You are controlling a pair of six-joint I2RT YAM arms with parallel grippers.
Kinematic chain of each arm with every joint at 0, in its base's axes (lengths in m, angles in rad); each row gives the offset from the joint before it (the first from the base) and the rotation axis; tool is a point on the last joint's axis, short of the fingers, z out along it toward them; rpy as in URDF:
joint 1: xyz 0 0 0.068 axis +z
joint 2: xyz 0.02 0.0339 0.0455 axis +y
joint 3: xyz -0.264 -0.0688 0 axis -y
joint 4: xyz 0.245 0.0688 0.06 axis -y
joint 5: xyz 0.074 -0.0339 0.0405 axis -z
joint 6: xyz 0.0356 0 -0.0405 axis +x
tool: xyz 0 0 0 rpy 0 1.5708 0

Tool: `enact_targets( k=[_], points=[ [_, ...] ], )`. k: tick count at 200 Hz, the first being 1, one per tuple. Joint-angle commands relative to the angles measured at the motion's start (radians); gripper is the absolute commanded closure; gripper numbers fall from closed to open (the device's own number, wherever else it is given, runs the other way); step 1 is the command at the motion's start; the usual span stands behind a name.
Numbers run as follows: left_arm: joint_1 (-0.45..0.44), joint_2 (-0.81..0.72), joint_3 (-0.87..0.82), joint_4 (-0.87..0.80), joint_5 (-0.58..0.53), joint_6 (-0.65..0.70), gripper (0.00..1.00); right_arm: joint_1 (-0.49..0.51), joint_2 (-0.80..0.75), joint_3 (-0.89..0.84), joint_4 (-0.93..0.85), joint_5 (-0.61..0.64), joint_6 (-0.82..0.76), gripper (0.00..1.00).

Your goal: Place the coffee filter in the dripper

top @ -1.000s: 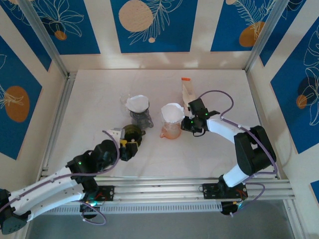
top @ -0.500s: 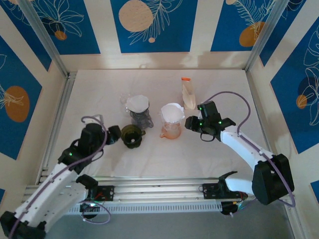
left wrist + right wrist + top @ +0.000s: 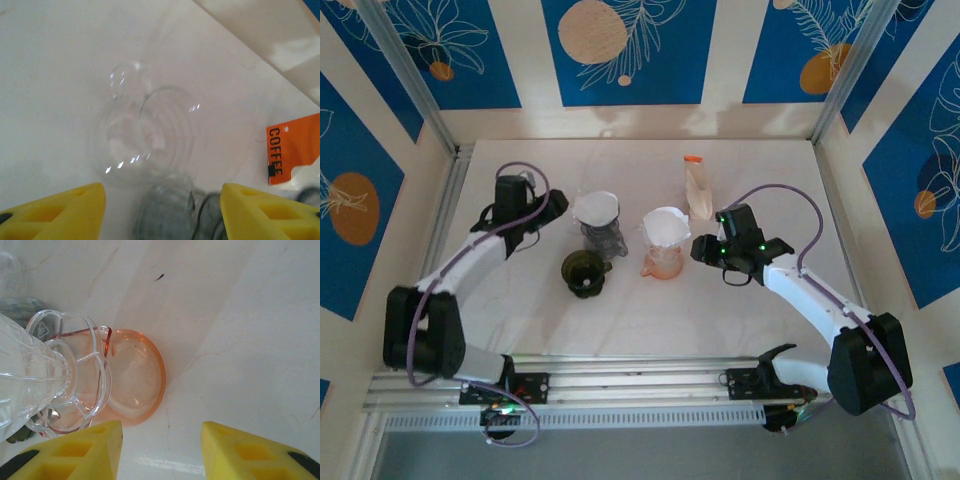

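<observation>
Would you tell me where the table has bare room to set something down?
Bare: the near strip between the green dripper and the front rail, and the far right corner beyond the filter pack. Crowded: the middle, clear dripper and orange dripper between left tool and right tool.

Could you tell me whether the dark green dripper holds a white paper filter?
No, the dark green dripper is dark inside, with no white paper in it.

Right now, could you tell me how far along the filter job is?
Looks done: the clear dripper and orange dripper each hold a white filter. In hand: nothing; the left claw and right claw are open and empty. Left: the dark green dripper looks unfilled.
</observation>
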Motion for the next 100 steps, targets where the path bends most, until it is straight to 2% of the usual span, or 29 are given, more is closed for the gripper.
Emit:
enact_targets(
  k=[1,38,100],
  points=[
    [0.010,0.092,0.105,0.020,-0.007,0.072,0.42,-0.005,-0.026,-0.005,-0.023,-0.014,-0.017,0.54],
    [0.009,0.222,0.242,-0.104,-0.090,0.135,0.49,-0.016,-0.038,-0.009,-0.025,-0.014,-0.017,0.54],
    [-0.004,0.322,0.271,-0.119,-0.071,0.138,0.59,-0.031,-0.036,-0.016,-0.015,-0.023,-0.019,0.54]
  ],
)
